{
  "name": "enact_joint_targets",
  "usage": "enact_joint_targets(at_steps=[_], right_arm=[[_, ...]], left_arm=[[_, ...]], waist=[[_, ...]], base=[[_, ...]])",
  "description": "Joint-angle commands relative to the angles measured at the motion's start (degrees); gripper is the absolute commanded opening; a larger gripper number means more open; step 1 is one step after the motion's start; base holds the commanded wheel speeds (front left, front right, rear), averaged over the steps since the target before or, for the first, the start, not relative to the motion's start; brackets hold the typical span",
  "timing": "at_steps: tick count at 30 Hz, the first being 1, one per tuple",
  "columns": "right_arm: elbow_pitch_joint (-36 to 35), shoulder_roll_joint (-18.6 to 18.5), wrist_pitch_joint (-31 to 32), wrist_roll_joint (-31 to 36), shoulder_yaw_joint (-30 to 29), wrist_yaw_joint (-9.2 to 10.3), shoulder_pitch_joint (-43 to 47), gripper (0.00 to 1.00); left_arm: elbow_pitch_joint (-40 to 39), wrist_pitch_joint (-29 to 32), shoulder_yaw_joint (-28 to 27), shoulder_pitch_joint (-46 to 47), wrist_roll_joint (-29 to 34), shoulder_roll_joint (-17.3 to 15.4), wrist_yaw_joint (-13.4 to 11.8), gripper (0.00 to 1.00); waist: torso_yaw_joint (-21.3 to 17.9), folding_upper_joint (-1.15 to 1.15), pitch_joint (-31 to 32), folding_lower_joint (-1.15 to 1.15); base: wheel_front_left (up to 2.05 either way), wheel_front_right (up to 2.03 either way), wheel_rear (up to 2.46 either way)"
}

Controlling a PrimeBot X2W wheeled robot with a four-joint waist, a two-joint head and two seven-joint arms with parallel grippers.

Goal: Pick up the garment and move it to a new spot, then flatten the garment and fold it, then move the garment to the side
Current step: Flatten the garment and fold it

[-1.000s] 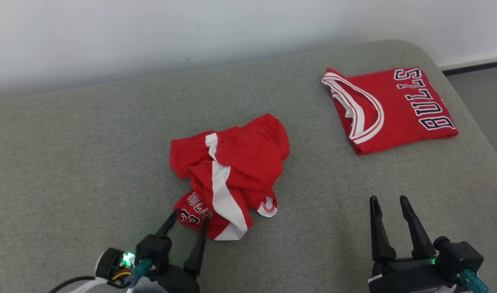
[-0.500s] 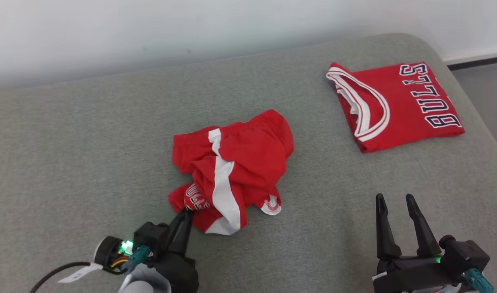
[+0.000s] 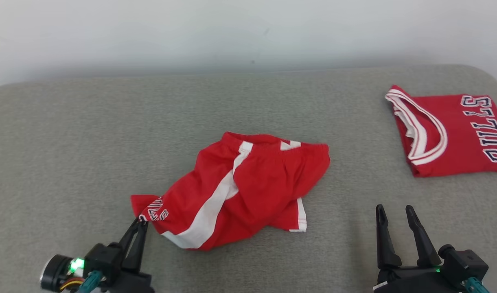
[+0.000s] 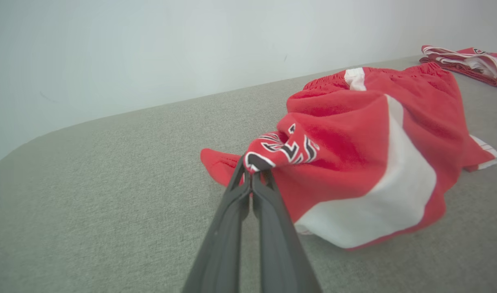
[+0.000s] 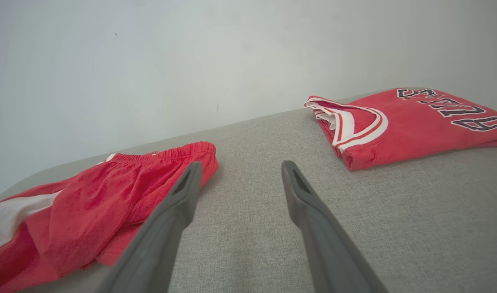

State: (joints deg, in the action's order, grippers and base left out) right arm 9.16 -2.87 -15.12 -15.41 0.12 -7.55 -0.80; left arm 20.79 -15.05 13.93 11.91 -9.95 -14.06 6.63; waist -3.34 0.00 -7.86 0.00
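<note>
The left gripper [image 3: 141, 221] pinches the lettered hem corner of the red shorts [image 3: 252, 187]; the right gripper [image 3: 394, 209] is spread and empty.
Head view: the shorts lie mid-way across the grey cushion [image 3: 69, 142], stretched toward the lower left, with bare fabric on every side and the cushion's far edge against the wall [image 3: 232, 32]. The folded jersey [image 3: 452, 142] sits well apart at the right. Left wrist view: the jaws are pressed together on the hem, with open cushion to their left. Right wrist view: the parted jaws point at bare cushion between shorts and jersey. A second ago the left jaws straddled a bunched heap. The shorts are now drawn out, and the camera has turned.
</note>
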Motion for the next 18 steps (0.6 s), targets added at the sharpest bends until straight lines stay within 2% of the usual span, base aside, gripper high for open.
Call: enact_joint_targets(at_steps=[1, 7, 15, 16, 17, 18], right_arm=[[0.17, 0.00, 0.02, -0.50, 0.02, 0.13, 1.02, 1.00], [0.42, 0.00, 0.02, -0.41, 0.57, 0.13, 0.21, 1.00], [0.96, 0.00, 0.03, 0.03, 1.00, 0.13, 1.02, 1.00], [0.93, 0.00, 0.02, 0.13, 0.83, 0.13, 1.10, 1.00], [0.86, -0.02, 0.02, 0.19, 0.66, 0.13, 1.26, 1.00], [0.77, -0.01, 0.02, 0.21, 0.40, 0.13, 1.51, 1.00]], left_arm=[[-0.78, -0.15, -0.66, -1.53, 0.00, -0.80, -0.48, 0.00], [-1.73, 1.79, -1.56, -4.44, -2.04, -0.95, -1.35, 0.00], [4.97, 0.66, -1.04, -3.42, -4.04, 0.57, -0.64, 0.02], [5.34, 0.33, -0.96, -3.28, -3.71, 0.65, -0.73, 0.71], [5.45, 0.26, -1.04, -3.14, -3.73, 0.90, -0.76, 1.00], [5.25, 0.02, -1.12, -2.99, -3.66, 1.07, -0.76, 1.00]], waist=[[3.24, 0.00, 0.96, 0.00], [3.83, 0.00, 0.54, 0.00], [2.48, 0.00, 1.83, 0.00], [2.51, 0.00, 2.04, 0.00], [2.62, 0.00, 2.23, 0.00], [2.82, 0.00, 2.43, 0.00]], base=[[0.00, 0.00, 0.00], [0.00, 0.00, 0.00], [0.00, 0.00, 0.00], [0.00, 0.00, 0.00], [0.00, 0.00, 0.00], [0.00, 0.00, 0.00]])
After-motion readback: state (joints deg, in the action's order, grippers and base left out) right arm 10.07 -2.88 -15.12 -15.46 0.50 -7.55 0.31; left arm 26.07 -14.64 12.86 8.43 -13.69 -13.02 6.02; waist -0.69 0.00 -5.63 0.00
